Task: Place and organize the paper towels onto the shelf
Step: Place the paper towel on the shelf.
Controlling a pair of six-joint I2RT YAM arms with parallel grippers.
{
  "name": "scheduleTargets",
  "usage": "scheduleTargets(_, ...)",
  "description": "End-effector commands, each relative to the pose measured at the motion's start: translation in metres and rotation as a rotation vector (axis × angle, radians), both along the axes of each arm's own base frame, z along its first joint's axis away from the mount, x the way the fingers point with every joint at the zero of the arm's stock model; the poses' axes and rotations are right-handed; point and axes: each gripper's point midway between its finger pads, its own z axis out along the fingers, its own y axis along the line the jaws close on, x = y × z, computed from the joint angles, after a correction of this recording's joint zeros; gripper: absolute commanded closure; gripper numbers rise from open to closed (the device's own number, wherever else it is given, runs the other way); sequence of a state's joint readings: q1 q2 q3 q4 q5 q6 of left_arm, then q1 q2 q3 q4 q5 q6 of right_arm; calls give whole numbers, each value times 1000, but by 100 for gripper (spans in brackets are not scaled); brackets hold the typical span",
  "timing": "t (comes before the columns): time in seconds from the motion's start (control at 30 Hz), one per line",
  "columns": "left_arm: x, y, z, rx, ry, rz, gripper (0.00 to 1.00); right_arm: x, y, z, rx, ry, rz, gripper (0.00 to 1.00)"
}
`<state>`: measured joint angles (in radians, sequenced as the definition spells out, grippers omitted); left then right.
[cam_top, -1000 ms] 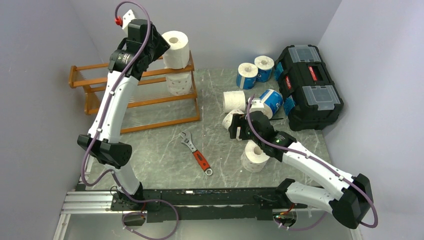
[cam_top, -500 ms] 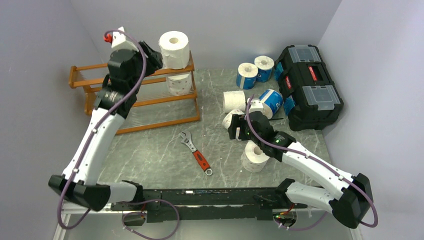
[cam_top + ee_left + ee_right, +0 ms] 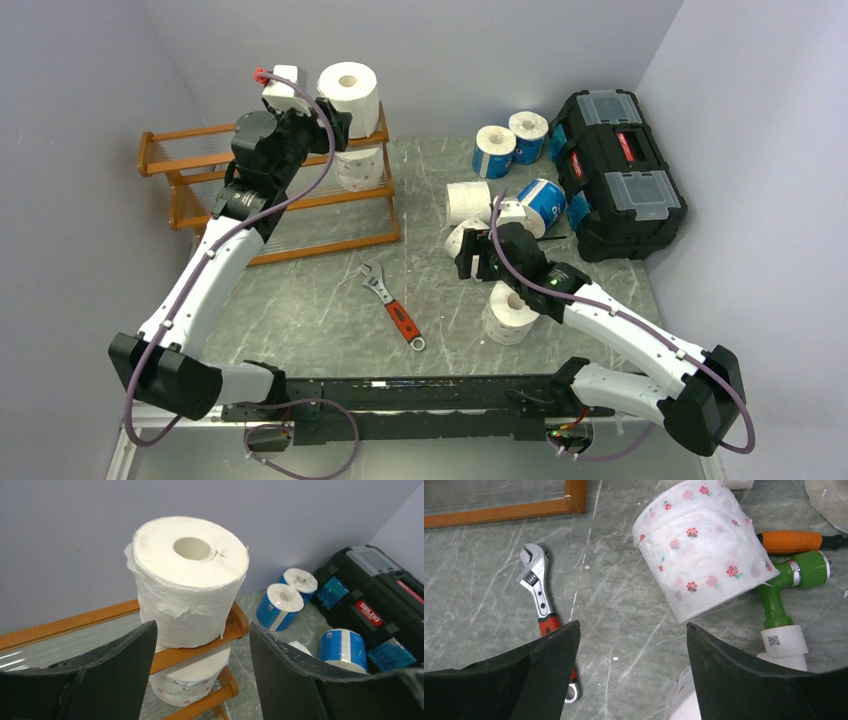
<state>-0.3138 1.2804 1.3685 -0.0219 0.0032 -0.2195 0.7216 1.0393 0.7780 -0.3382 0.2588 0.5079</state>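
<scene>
Marble table [image 3: 320, 300], lilac walls [image 3: 450, 50]. 2 rolls [image 3: 187, 580] on the shelf [image 3: 70, 622] just beyond the spread left gripper [image 3: 202, 635]. The right gripper [image 3: 631, 630] gapes near 1 printed roll [image 3: 704, 555].

Plain lilac walls [image 3: 450, 40] enclose a grey marble-patterned tabletop [image 3: 300, 310].

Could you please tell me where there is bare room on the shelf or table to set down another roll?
The shelf is bare left of the white roll on top and the printed roll below it; the lowest tier is bare too. The table is open between shelf and wrench. It is crowded among the loose rolls by the toolbox.
</scene>
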Motion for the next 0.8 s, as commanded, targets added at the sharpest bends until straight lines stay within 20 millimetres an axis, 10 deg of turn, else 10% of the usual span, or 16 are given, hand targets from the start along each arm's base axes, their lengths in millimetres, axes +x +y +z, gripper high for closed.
scheduleTargets(0.0, 6, -7, 16, 28, -65, -44, 29, 3, 2, 11, 29, -35, -6, 20)
scheduleTargets(0.77, 32, -21, -11, 18, -4, -80, 31, 3, -1, 9, 11, -34, -10, 20)
